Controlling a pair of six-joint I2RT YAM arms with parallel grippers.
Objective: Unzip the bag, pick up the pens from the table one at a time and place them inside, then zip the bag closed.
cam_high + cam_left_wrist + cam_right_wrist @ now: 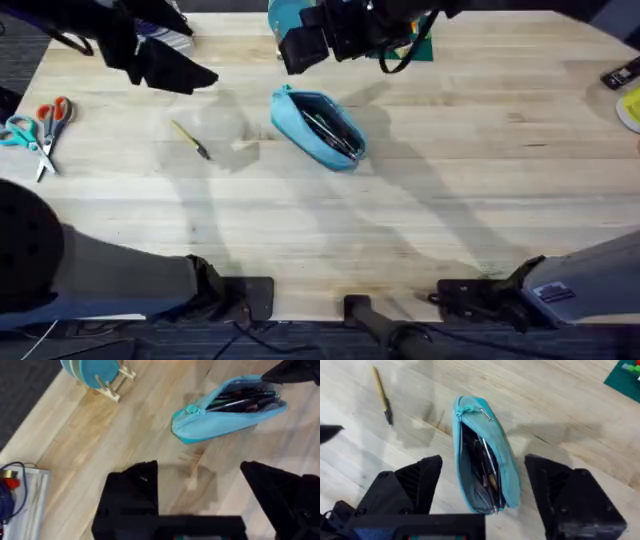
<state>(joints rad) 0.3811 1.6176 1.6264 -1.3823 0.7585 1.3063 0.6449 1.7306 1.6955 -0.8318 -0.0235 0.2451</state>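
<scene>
Both hands (482, 495) (200, 495) spread above table

Light blue-teal bag (318, 126), dark pens (482, 462) showing inside its open mouth, on a pale plank bench (480, 200) with visible grain; yellow stick (190, 139) with a dark tip alongside; scissors (40, 128) with orange and teal handles at the edge; black fingers (415, 485) over the bag; teal disc (92, 371) on a wooden stand
</scene>
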